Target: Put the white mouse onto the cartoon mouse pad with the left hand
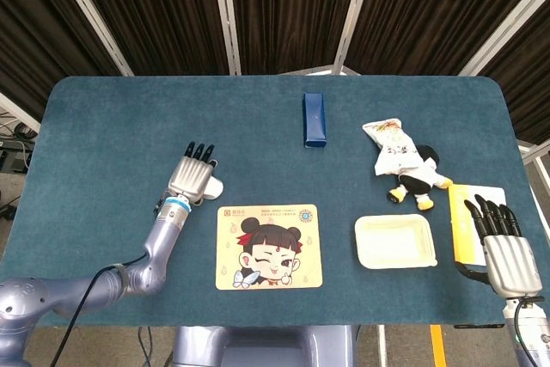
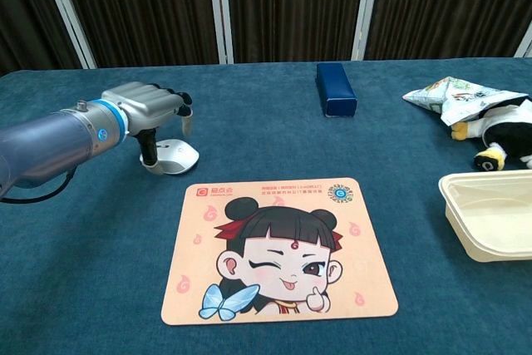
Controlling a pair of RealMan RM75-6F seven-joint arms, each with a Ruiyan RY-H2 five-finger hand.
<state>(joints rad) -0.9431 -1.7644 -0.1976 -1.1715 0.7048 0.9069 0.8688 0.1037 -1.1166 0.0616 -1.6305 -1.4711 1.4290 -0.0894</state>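
— Grasping is judged to be the step in hand. The white mouse (image 2: 176, 155) is seen on the blue table (image 1: 103, 126), just beyond the far left corner of the cartoon mouse pad (image 2: 278, 251), apart from it and not yet on it.

— And the left hand (image 2: 143, 110)?

— It is held low at the mouse's left side, nearly level, palm turned toward the mouse. In the chest view the thumb is seen reaching down to the mouse's near left flank, while the other fingers (image 2: 173, 97) are held out nearly straight past it. Whether a firm hold is had cannot be told; the mouse is still seated on the cloth.

— How is the arm posed?

— The forearm is stretched forward from the near left edge of the table, wrist roughly level, fingertips pointed away from the robot in the head view.

— What is called for next?

— If the hold is secured, a small lift is needed, then a carry rightward and toward the robot, and a gentle release onto the pad's printed face. A smooth shell like this is likely to slip if pinched too lightly.

— The right hand (image 1: 505, 251)?

— It is parked near the right table edge beside a yellow sheet (image 1: 464, 225), fingers spread flat, nothing held.
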